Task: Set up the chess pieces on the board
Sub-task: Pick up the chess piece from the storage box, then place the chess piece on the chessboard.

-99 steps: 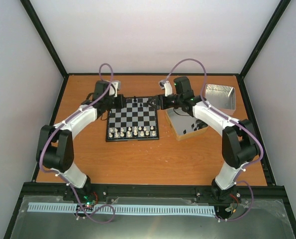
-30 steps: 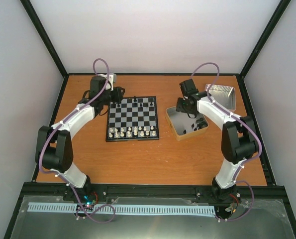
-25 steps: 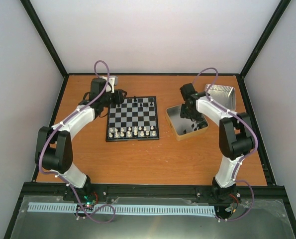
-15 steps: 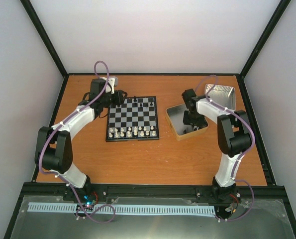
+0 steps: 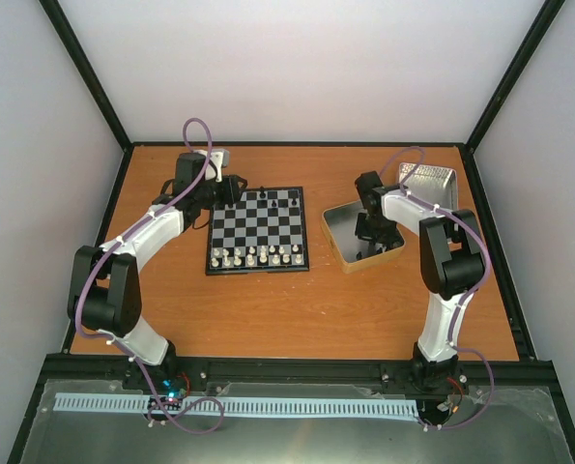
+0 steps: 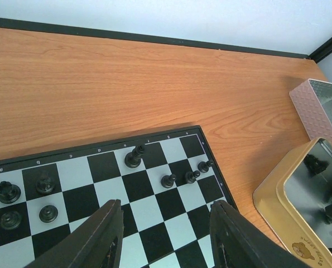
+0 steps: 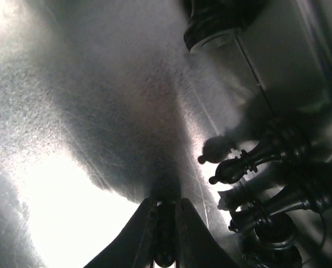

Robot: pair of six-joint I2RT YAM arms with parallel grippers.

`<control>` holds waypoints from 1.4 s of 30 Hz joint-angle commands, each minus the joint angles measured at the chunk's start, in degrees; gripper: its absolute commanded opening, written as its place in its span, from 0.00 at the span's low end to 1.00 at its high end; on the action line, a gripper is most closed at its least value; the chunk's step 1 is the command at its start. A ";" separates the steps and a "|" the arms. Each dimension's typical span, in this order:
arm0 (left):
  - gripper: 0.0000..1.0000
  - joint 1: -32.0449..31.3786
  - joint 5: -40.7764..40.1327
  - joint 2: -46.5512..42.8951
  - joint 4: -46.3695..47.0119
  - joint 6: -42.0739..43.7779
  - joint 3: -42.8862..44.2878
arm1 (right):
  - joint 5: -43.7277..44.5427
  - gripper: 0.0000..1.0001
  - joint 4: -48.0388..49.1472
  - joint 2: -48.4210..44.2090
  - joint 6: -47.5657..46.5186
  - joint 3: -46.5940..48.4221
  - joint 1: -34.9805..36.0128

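Observation:
The board (image 5: 258,230) lies at the middle of the table, with several black chess pieces (image 5: 265,197) along its far rows. Over its far left corner my left gripper (image 5: 233,188) hovers open and empty. Its wrist view looks down on a tall black piece (image 6: 134,157) and three pawns (image 6: 168,180), all beyond the gripper (image 6: 166,206). My right gripper (image 5: 367,235) reaches down into the gold tin (image 5: 337,242). In its wrist view the jaws (image 7: 166,231) are shut on a small black chess piece. More black pieces (image 7: 249,163) lie just to the right.
A row of white pieces (image 5: 258,256) stands along the board's near edge. A silver tin (image 5: 430,184) sits behind the gold one, at the far right. The gold tin's wall (image 6: 274,195) lies close to the board's right side.
My right arm has moved from the board's right edge down to the gold tin's floor, and its jaws have closed on a black piece. The left arm has hardly moved in the last second.

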 commanded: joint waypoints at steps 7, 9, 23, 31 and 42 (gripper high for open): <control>0.45 0.65 -2.76 -1.81 -1.62 -1.82 -0.21 | -1.59 0.07 -2.63 -0.89 -2.10 10.05 1.31; 0.46 1.68 -2.57 -2.16 -1.85 -3.39 -1.08 | -2.60 0.07 -3.59 -0.44 -2.40 13.58 2.98; 0.46 12.52 -0.94 -3.52 -6.45 -13.37 -9.67 | -6.74 0.08 -2.30 16.64 -12.74 42.47 19.96; 0.47 13.50 -1.59 -1.87 -11.39 -14.37 -11.07 | -9.42 0.09 -3.48 27.12 -16.07 57.91 23.63; 0.47 13.51 2.14 0.83 -12.98 -13.19 -10.43 | -8.97 0.10 -3.67 35.81 -17.76 66.08 24.03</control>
